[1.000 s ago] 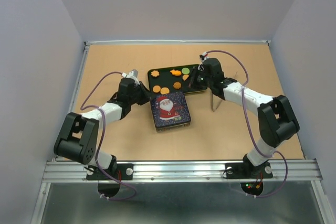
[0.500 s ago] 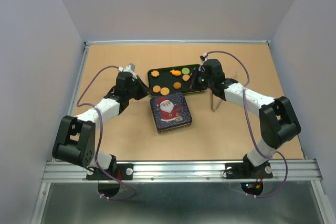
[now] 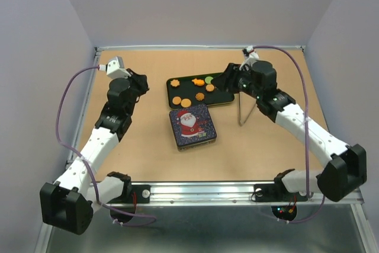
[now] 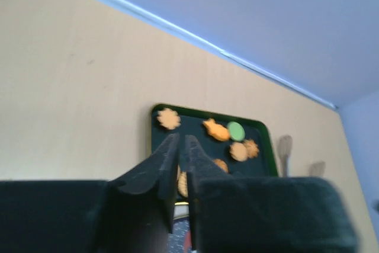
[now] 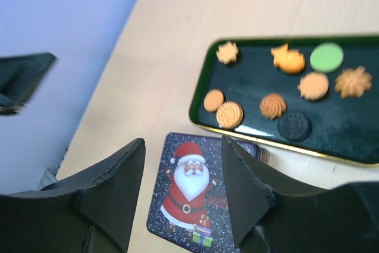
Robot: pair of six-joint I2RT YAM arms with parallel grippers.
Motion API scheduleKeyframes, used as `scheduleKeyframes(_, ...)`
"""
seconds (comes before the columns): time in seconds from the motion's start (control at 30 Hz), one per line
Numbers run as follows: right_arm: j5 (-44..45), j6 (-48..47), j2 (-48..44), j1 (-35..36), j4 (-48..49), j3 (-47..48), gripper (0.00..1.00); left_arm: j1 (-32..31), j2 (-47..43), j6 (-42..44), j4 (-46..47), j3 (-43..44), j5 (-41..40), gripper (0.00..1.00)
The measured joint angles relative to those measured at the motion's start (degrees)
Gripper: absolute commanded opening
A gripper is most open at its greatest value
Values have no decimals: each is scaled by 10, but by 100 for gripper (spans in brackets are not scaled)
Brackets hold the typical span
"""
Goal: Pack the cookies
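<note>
The cookies (image 5: 229, 114) lie on the dark tray (image 5: 254, 81), just behind the Santa tin (image 3: 192, 125) — and this tin has its lid on. Your right pincer (image 5: 182, 143), behind the tin toward its right, is wide and empty. The left pincer (image 4: 180, 143), well to the tin's left, shows only a slit and holds nothing. The cookies are thin and flat, so a pinch may slide them or push the tray — come down gently.

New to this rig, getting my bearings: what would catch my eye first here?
A bright Santa-printed tin sits mid-table. Just beyond it lies a dark green tray of cookies, mostly orange, one green. The right hand hangs open at the tray's right end; the left hand, nearly shut, hovers off its left.
</note>
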Motion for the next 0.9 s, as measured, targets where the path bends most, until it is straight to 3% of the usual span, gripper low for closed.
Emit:
scheduleKeyframes(0.03, 7, -6, -25, 0, 0, -1, 64, 0, -7, -3, 0, -11, -36, 59)
scheduleKeyframes(0.07, 12, -10, -42, 0, 0, -1, 65, 0, -13, -9, -3, -22, -61, 74)
scheduleKeyframes(0.1, 17, -14, -59, 0, 3, -2, 69, 0, -22, -11, -10, -35, -89, 97)
scheduleKeyframes(0.33, 40, -35, -166, 0, 5, -48, 79, 4, -99, -81, -31, -95, -297, 99)
scheduleKeyframes(0.47, 56, -35, -200, 0, 0, -79, 87, 7, -105, -39, 67, -146, -391, 98)
scheduleKeyframes(0.57, 67, -28, -211, 0, -1, -92, 90, 7, -68, 17, 122, -183, -442, 99)
scheduleKeyframes(0.63, 70, -21, -217, 0, -1, -100, 100, 8, -24, 40, 140, -190, -477, 99)
scheduleKeyframes(0.9, 58, -17, -231, 0, -4, -134, 100, 30, 112, 33, 194, -214, -571, 99)
